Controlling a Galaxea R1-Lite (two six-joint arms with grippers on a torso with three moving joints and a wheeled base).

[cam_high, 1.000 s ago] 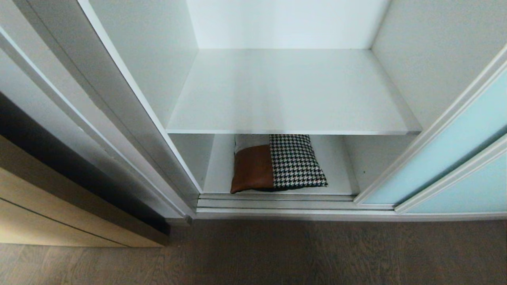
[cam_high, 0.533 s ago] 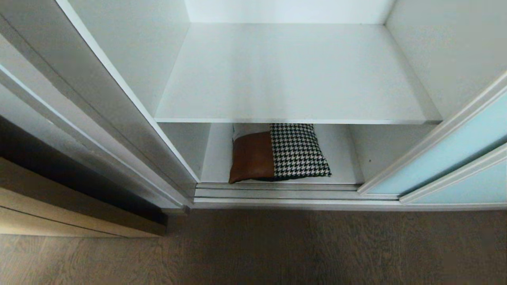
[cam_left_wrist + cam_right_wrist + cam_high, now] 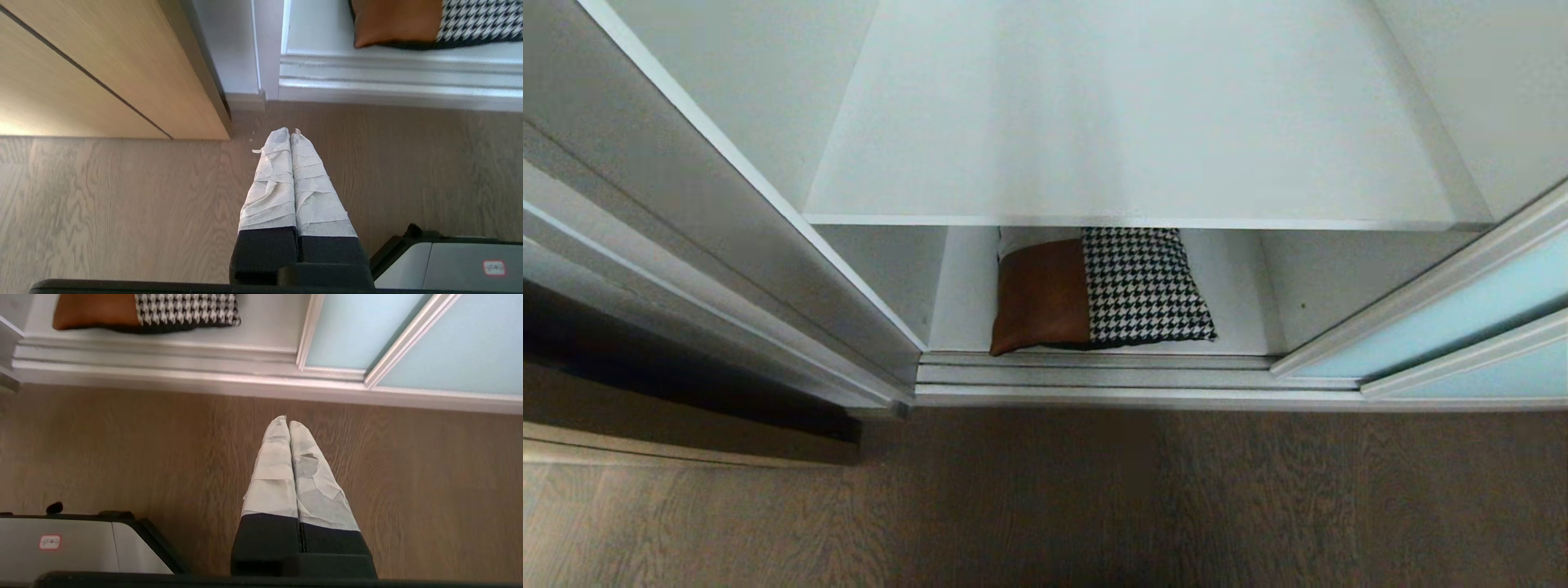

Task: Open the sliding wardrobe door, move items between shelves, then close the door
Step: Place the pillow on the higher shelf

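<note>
Only at wrist level do both pincers [image 3: 290, 132] [image 3: 288, 419] show, pressed closed over floor [image 3: 1045, 498], cushion [image 3: 1103, 287] beyond

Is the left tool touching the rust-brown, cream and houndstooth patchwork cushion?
Apart. Left wrist view: the shut left tool hangs over bare wood floor; the patchwork cushion lies beyond the sill on the white bottom shelf.

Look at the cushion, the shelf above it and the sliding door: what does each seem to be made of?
Cushion: woven black-and-white houndstooth fabric beside a smooth rust-brown panel, perhaps leather or imitation.
Shelf: plain white board with a matt, even surface, probably laminated wood.
Sliding door: pale aqua panel, cloudy like frosted glass, in a thin silver-grey frame that looks like metal.
</note>
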